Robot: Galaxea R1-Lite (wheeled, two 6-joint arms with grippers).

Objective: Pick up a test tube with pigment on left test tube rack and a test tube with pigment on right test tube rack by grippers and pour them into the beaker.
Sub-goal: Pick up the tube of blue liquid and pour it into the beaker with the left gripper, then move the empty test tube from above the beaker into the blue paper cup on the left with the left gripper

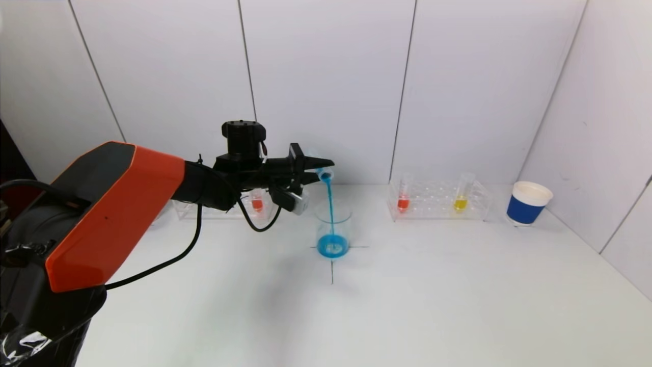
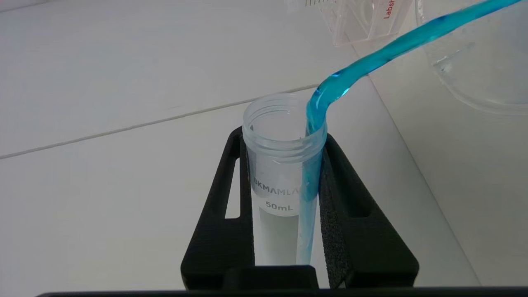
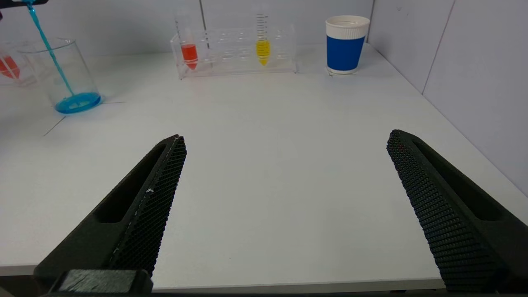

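Tube [image 2: 284, 173] tipped near level above the beaker [image 1: 333, 229], clamped in the left pincer [image 1: 318, 171], both pads pressed on its sides. Blue stream [image 1: 330, 206] runs from the tube mouth straight down into the beaker; blue pool already on the beaker floor. In the left wrist view only a thin line of blue sits along the tube's lower wall, so the tube looks close to drained. Beaker stands on a cross mark at desk [image 1: 407, 306] centre.

Left rack [image 1: 224, 209] sits behind the left arm, one orange tube [image 1: 257, 201] in it. Right rack [image 1: 438, 201] sits well off to the right of the beaker, holding an orange tube [image 1: 403, 196] and a yellow tube [image 1: 461, 196], both upright and untouched. Blue paper cup [image 1: 528, 203] just beyond the rack's right end.

Right pincer [image 3: 284, 181] not in the head view; its own wrist view shows it spread wide, nothing between the fingers, raised well over the near desk edge, well apart from the right rack.

Progress: roughly halfway by my read. Left-rack pick done, left pour nearly finished. Left to do: pick a tube from the right rack and pour it into the beaker.
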